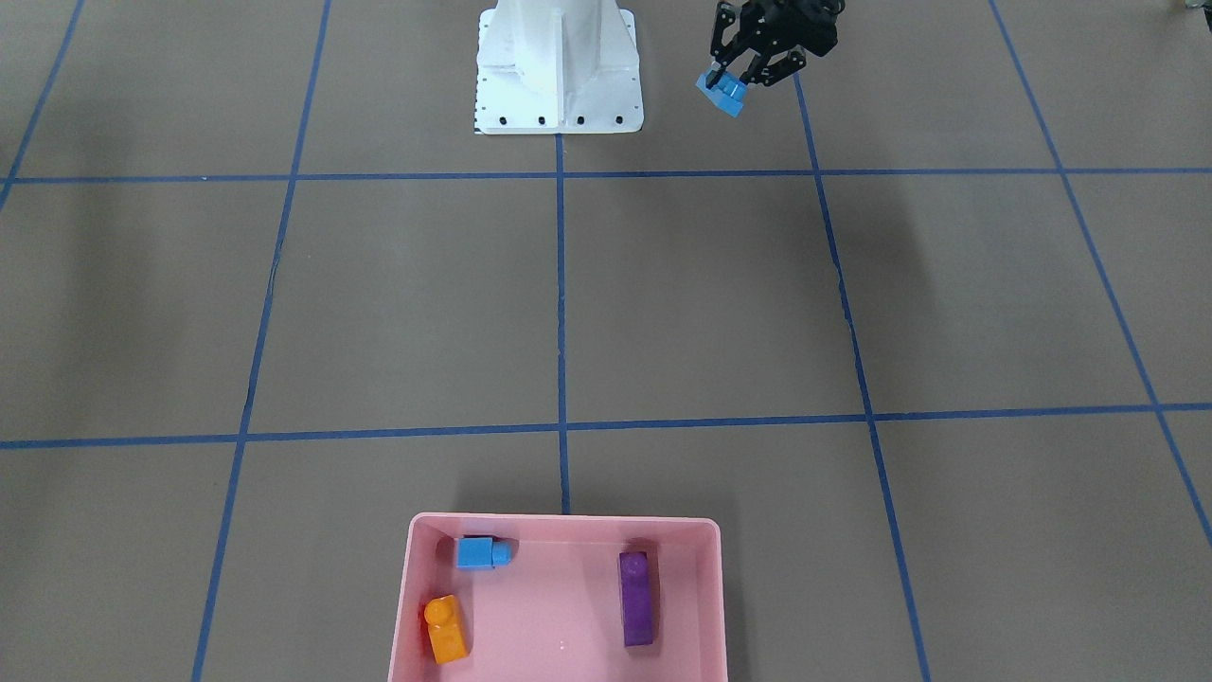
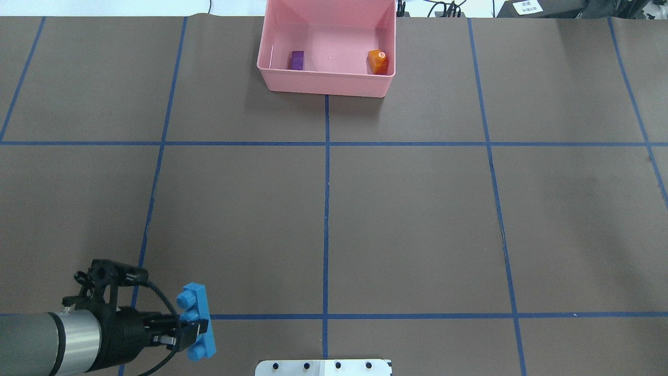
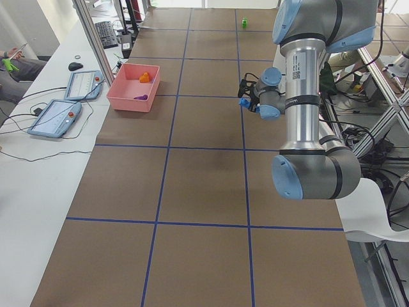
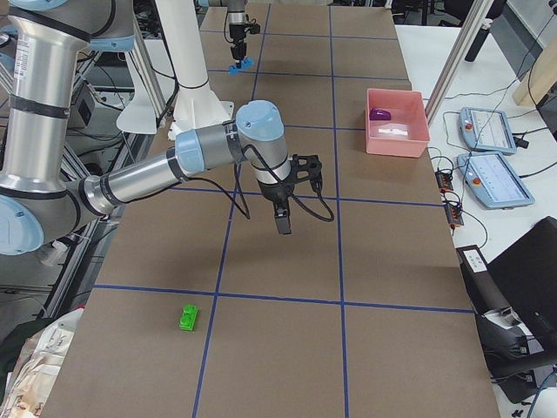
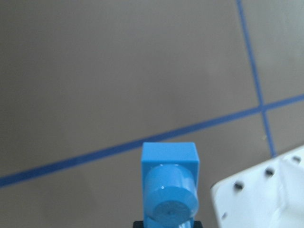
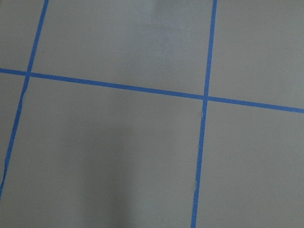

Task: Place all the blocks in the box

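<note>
My left gripper (image 2: 194, 328) is shut on the long blue four-stud brick (image 2: 196, 300) and holds it above the table near the robot base; it shows in the front view (image 1: 734, 80) with the brick (image 1: 722, 95), and the brick shows at the bottom middle of the wrist view (image 5: 170, 187). The pink box (image 1: 561, 527) holds the small blue brick (image 1: 483, 552), the orange brick (image 1: 445, 628) and the purple brick (image 1: 636, 599). The green brick (image 4: 187, 317) lies on the table on my right side. My right gripper (image 4: 284, 228) hovers over the table; I cannot tell if it is open or shut.
The white robot base (image 1: 559, 66) stands at the table's near edge. Blue tape lines (image 2: 326, 209) mark a grid on the brown table. Two teach pendants (image 4: 496, 152) lie on the side bench beyond the box.
</note>
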You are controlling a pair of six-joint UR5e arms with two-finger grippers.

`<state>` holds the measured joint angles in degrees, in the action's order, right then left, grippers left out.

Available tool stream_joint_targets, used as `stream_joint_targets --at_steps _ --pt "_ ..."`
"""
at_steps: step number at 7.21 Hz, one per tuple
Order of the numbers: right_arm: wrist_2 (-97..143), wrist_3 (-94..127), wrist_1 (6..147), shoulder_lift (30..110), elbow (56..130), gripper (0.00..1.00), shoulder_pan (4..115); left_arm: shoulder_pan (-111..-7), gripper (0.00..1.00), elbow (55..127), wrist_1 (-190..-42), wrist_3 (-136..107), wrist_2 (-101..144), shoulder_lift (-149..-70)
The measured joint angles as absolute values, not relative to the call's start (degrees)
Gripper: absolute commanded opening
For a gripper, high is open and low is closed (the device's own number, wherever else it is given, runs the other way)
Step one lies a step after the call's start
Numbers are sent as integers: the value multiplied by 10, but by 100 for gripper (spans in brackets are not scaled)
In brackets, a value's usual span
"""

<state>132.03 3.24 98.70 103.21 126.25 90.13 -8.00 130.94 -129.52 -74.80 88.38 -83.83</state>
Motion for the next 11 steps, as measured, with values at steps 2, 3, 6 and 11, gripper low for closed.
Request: stream_joint_targets --at_steps 2,3,6,11 --pt "1321 35 987 1031 1262 100 901 -141 0 1274 -1295 -745 883 -937" --pt "1321 36 986 1031 1262 100 901 -168 0 1245 -1295 -745 882 -991" --pt "1321 37 987 1031 1261 100 901 -235 0 1155 -1284 -708 886 -1102" --pt "1321 34 986 1033 1244 100 901 -352 0 971 -1116 -647 1015 -1315"
